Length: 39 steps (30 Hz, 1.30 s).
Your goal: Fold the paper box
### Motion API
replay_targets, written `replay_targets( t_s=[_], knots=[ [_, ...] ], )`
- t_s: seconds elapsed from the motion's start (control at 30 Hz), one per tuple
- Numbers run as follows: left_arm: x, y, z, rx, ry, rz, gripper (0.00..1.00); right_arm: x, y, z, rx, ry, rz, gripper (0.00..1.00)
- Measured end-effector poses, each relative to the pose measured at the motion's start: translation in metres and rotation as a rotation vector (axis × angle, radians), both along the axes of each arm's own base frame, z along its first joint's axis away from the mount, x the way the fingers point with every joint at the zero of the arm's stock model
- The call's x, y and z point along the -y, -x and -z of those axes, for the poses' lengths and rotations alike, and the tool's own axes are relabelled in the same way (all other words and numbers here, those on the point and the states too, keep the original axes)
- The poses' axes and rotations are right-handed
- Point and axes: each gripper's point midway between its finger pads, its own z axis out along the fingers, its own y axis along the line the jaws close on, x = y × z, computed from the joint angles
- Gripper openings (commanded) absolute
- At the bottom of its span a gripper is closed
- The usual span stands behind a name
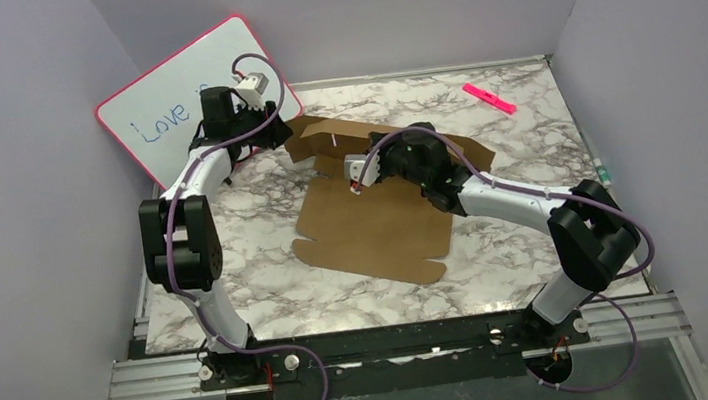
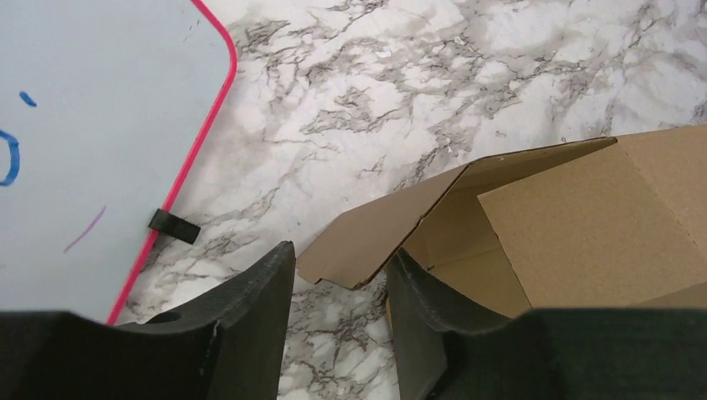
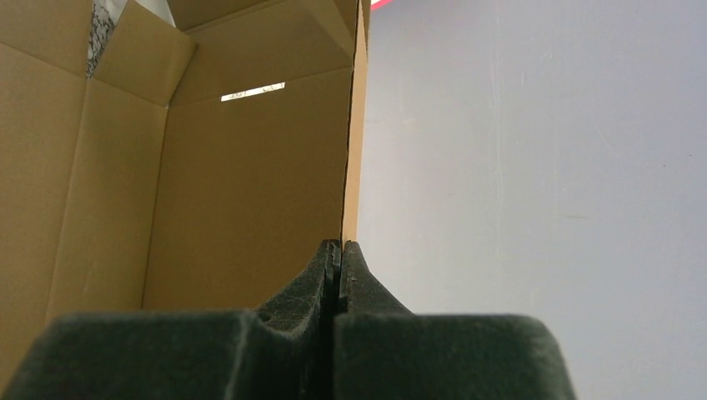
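Note:
The paper box (image 1: 373, 223) is a brown cardboard die-cut sheet on the marble table, its near part flat and its far flaps raised. My right gripper (image 1: 358, 181) is shut on the edge of one upright cardboard wall (image 3: 350, 125), seen edge-on in the right wrist view, with the box's inner panels (image 3: 242, 192) to the left. My left gripper (image 2: 340, 275) is open at the sheet's far left corner; a raised flap's corner (image 2: 375, 242) lies just beyond the gap between the fingers. In the top view the left gripper (image 1: 265, 119) is beside that corner.
A pink-framed whiteboard (image 1: 182, 99) with blue writing leans at the back left, close to the left arm; it also shows in the left wrist view (image 2: 92, 125). A pink marker (image 1: 489, 98) lies at the back right. Grey walls enclose the table.

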Motion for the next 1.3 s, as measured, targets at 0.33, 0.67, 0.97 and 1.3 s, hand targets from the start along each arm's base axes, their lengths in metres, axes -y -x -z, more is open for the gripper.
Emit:
replay_targets(
  t_s=[0.33,0.67,0.97,1.3],
  knots=[
    [0.009,-0.005,-0.001,0.059,-0.006,0.088,0.01,-0.002,-0.002,-0.001,-0.006,0.004,0.0,0.01],
    [0.011,0.023,-0.02,0.074,0.001,0.09,0.0,-0.005,-0.011,-0.006,-0.002,-0.021,0.022,0.01],
    [0.008,0.054,-0.036,0.041,0.051,0.008,0.0,-0.006,-0.013,-0.007,-0.014,-0.05,0.036,0.01],
    [0.007,0.094,-0.031,-0.067,0.124,-0.082,0.03,-0.005,-0.011,-0.002,-0.014,-0.042,0.031,0.01]
  ],
)
